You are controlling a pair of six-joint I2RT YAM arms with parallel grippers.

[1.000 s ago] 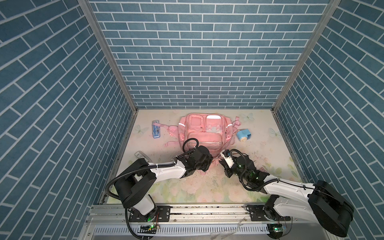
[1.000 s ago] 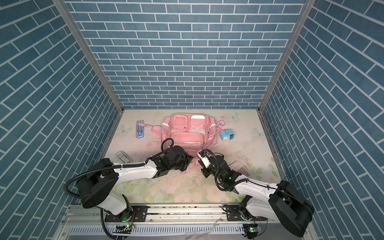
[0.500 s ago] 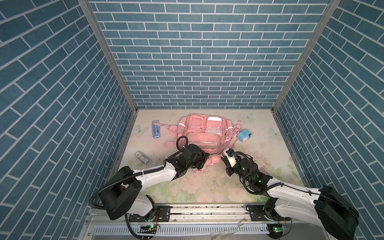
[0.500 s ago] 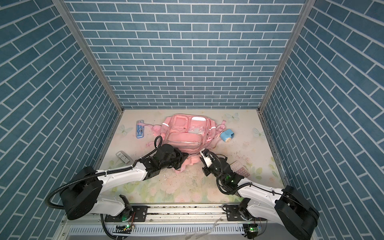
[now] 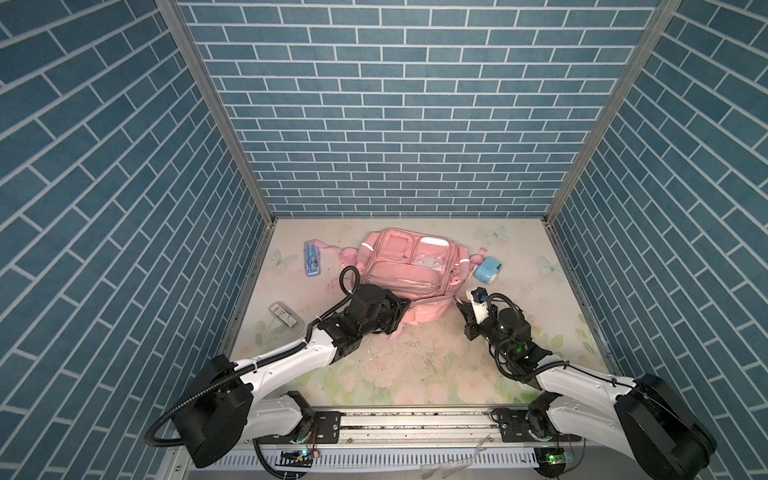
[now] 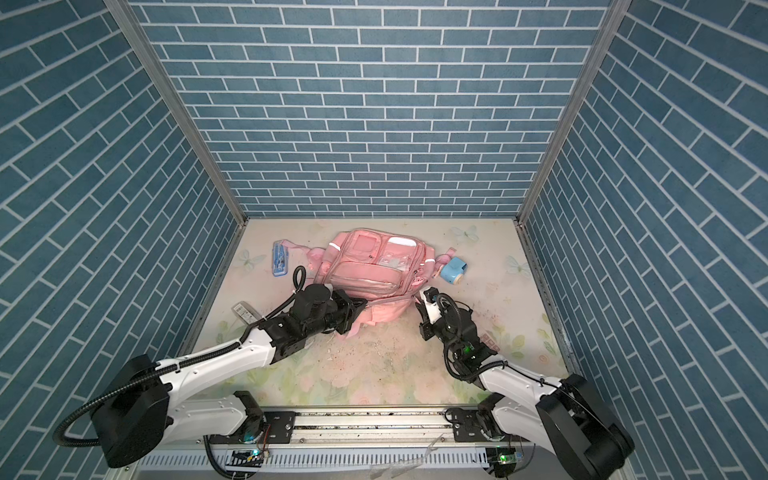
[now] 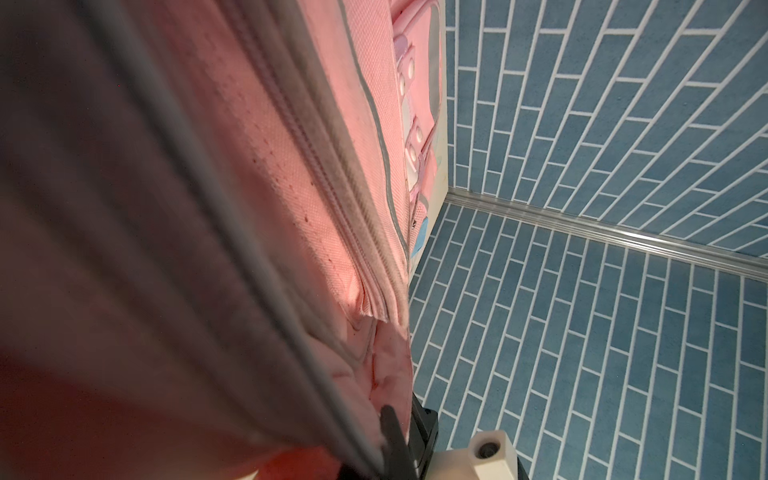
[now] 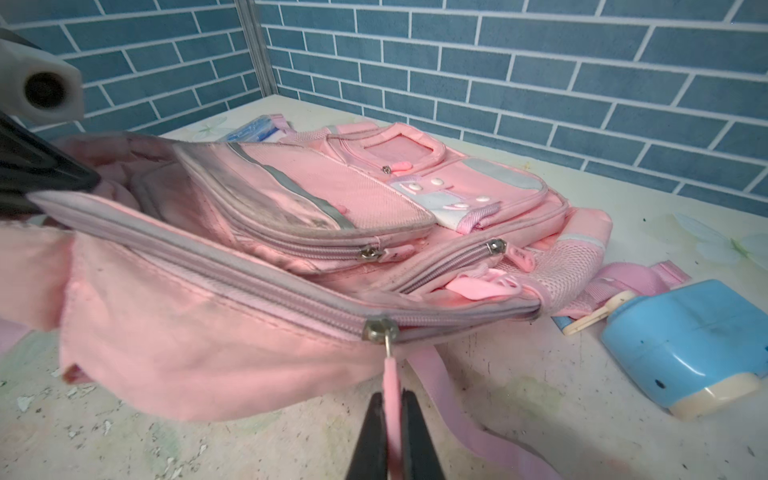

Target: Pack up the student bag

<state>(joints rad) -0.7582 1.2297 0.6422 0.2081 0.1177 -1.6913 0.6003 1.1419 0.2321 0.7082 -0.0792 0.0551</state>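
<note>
- First, you should have located the student bag: it lay flat on the table, pockets upward, midway between the side edges and nearer the back edge than the front.
- You had the left gripper pressed together on the bag's fabric at the corner facing the front edge, at one end of the main zip.
- You had the right gripper pinching the pink pull tab that hung from the zip slider. The tab ran straight between the jaws.
- The zip's long axis ran from the left gripper across to the right gripper, roughly along the table's front edge. The slider sat at the right-gripper end, so the right arm was the nearer one to it.
- You could judge that any slider travel had to follow that axis away from the left gripper, with the left grip anchoring the tape taut.
- You could not tell from these views whether the teeth beside the slider were meshed.
- A blue plastic object lay just beside the bag toward the right edge, apart from the zip line.
</note>
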